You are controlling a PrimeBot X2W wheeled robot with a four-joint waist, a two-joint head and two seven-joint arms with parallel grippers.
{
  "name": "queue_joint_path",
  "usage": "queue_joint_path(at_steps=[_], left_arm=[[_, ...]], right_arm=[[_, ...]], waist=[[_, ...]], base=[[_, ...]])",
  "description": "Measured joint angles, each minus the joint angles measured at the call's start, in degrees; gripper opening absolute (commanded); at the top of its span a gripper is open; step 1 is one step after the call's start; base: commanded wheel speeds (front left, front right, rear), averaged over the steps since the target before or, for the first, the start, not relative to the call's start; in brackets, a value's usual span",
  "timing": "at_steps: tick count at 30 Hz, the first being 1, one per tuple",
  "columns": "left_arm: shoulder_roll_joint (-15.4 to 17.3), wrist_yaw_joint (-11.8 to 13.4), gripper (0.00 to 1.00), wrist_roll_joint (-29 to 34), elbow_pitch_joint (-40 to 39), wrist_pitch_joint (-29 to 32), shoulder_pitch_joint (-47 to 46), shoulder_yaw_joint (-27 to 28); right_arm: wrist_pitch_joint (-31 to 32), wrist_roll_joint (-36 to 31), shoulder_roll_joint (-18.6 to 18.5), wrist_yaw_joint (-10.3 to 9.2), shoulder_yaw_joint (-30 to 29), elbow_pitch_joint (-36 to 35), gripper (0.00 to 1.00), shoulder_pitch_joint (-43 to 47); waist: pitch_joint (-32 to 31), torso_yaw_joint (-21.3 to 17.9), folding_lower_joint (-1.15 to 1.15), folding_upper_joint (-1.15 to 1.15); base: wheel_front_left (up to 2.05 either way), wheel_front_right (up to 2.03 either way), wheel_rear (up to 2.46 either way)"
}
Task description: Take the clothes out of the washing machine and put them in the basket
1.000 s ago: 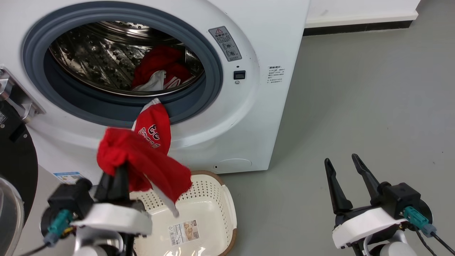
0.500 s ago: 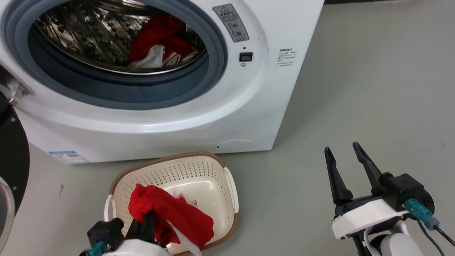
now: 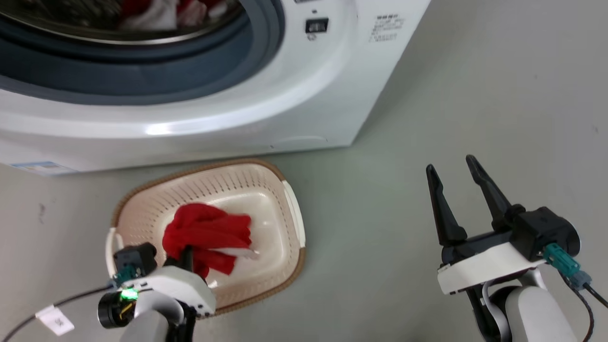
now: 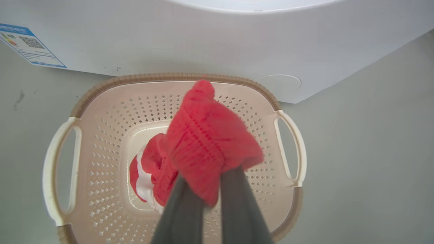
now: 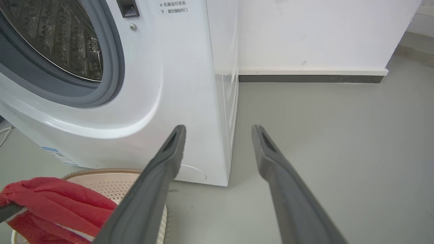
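The washing machine (image 3: 199,114) is holding more clothes (image 3: 156,12) inside. The basket (image 3: 290,209) is sitting just before it, shortening transfers. The left gripper (image 4: 206,184) is clamping a red garment (image 3: 204,230) inside the basket; the right gripper (image 3: 450,164) is idling, spread and empty.

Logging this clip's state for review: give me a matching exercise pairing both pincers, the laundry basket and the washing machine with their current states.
Things:
1 left pincer
2 right pincer
3 cream perforated plastic basket
4 white front-loading washing machine

States:
A open at the front, red-and-white clothes inside
B open, empty
C shut on bright red fabric garment
D on the floor, garment hanging into it

Pairs: 1-C, 2-B, 3-D, 4-A
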Motion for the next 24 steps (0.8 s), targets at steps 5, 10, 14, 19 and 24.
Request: queue_joint_path(at_steps=[5, 10, 14, 19, 24], left_arm=[[0.5, -1.2, 0.00, -0.4, 12.0, -0.5, -7.3, 1.0], [0.6, -2.0, 0.00, 0.0, 21.6, -0.6, -13.0, 1.0], [0.5, -2.4, 0.00, -0.3, 27.8, -0.6, -16.1, 1.2], [0.9, -2.4, 0.00, -0.7, 32.5, -0.7, -17.9, 1.5], [1.7, -1.4, 1.00, -0.6, 32.7, -0.7, -18.3, 2.2]], right_arm=[[-0.7, 0.2, 0.0, 0.00, 0.6, -0.5, 1.00, -1.5], [-1.3, 0.6, 0.0, 0.00, 1.3, -1.0, 1.00, -3.0], [-1.8, 0.7, 0.0, 0.00, 1.7, -0.8, 1.00, -3.8], [-2.5, 1.2, 0.0, 0.00, 2.5, -0.2, 1.00, -4.8], [-2.9, 1.7, 0.0, 0.00, 2.5, 0.7, 1.00, -4.8]], waist=[[4.9, -1.5, 0.00, 0.00], [9.5, -3.0, 0.00, 0.00], [12.5, -3.9, 0.00, 0.00], [14.6, -5.0, 0.00, 0.00], [14.4, -5.2, 0.00, 0.00]], base=[[0.00, 0.00, 0.00], [0.00, 0.00, 0.00], [0.00, 0.00, 0.00], [0.00, 0.00, 0.00], [0.00, 0.00, 0.00]])
